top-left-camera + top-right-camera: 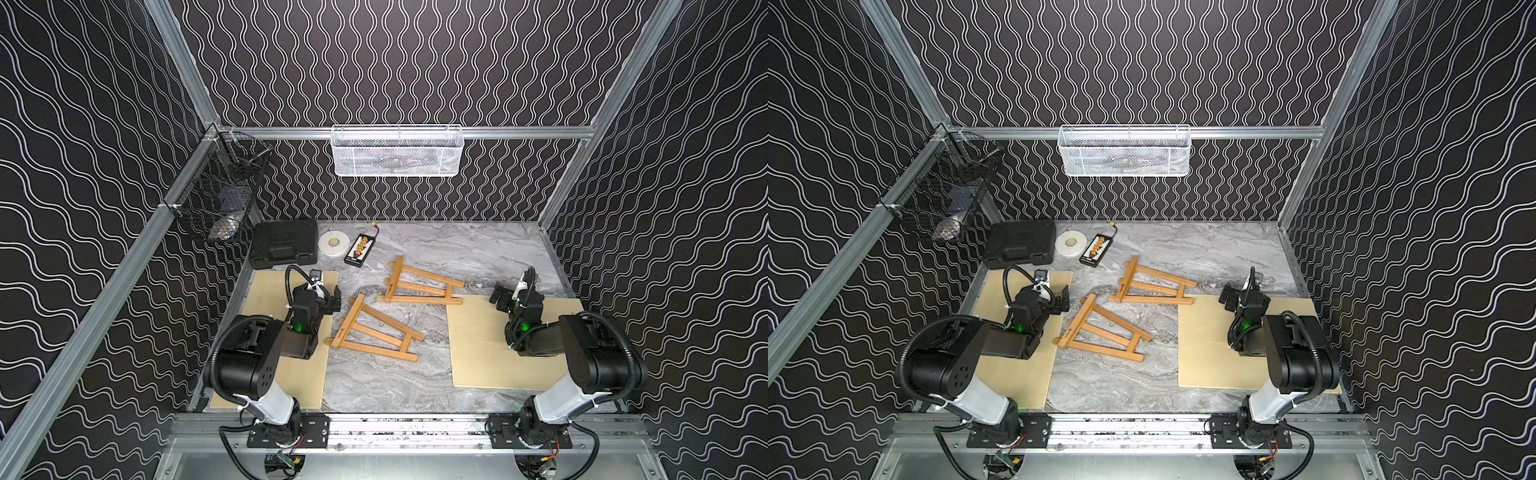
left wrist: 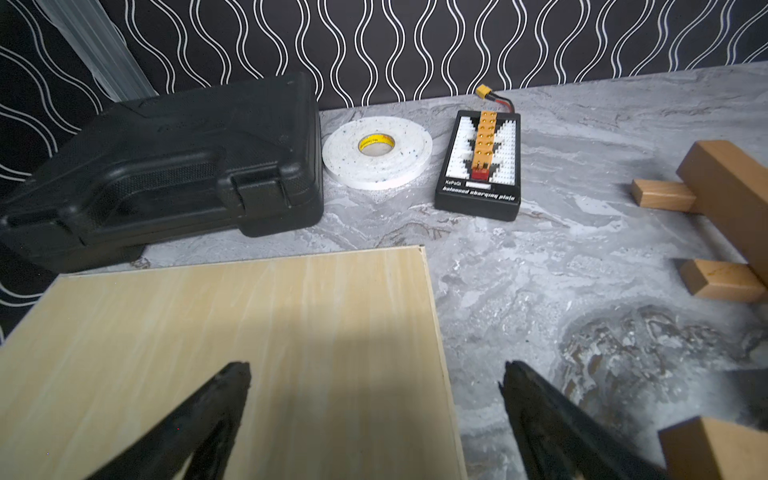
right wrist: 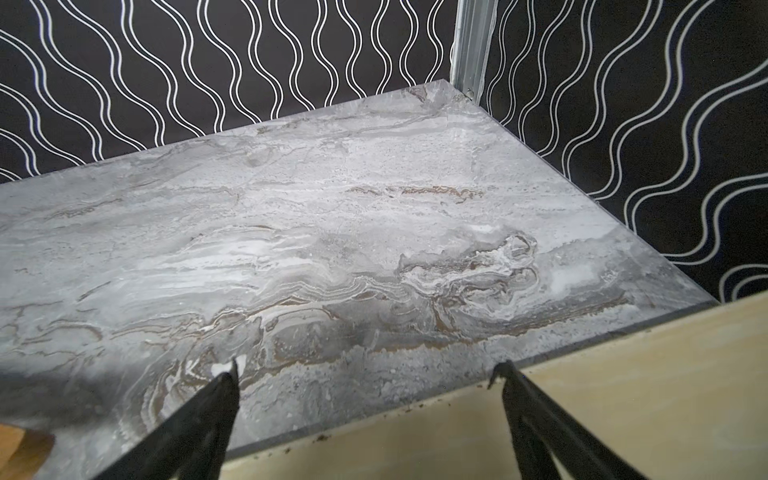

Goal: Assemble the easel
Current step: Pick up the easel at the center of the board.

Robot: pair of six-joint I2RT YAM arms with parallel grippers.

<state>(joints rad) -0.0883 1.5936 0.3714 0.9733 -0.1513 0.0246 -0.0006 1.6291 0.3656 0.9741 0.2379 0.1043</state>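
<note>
Two wooden easel frames lie flat on the marble table in both top views. The near frame (image 1: 374, 350) (image 1: 1100, 350) is just right of my left gripper (image 1: 334, 299) (image 1: 1063, 298). The far frame (image 1: 419, 300) (image 1: 1150, 300) lies left of my right gripper (image 1: 500, 297) (image 1: 1231, 297). Both grippers are open and hold nothing. In the left wrist view the left gripper (image 2: 374, 374) hovers over a plywood board's edge, with the far frame's bar (image 2: 723, 183) ahead to the side. In the right wrist view the right gripper (image 3: 365, 374) hangs over the marble beside another board.
Plywood boards lie under each arm (image 1: 309, 378) (image 1: 482, 353). At the back left sit a black case (image 1: 284, 243), a white tape roll (image 1: 333, 244) and a charging board (image 1: 360, 250). A white basket (image 1: 397, 151) and a black wire basket (image 1: 220, 195) hang on the walls.
</note>
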